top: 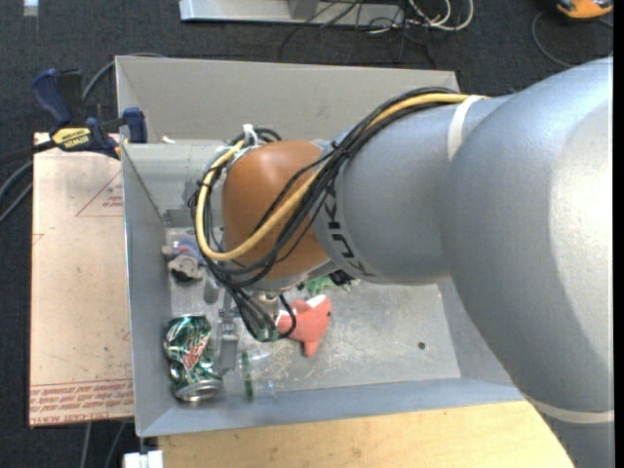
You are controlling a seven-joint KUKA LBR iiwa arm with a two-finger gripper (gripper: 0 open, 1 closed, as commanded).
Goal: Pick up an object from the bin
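Probably light and slick, the crushed green can (192, 357) lower-left, beside my gripper (231, 342), wants pinching across its middle, though the gripper's spread I cannot tell.

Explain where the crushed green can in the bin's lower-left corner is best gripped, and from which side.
The crushed green can is probably best gripped at its dented middle, from above, closing across its short width: it lies on its side, lengthwise along the bin's left wall.

The grey arm (487, 193) is stretched in from the right, its orange wrist cover (263, 198) is looped by cables (409, 100), and the claw (232, 331) is pointed downward.
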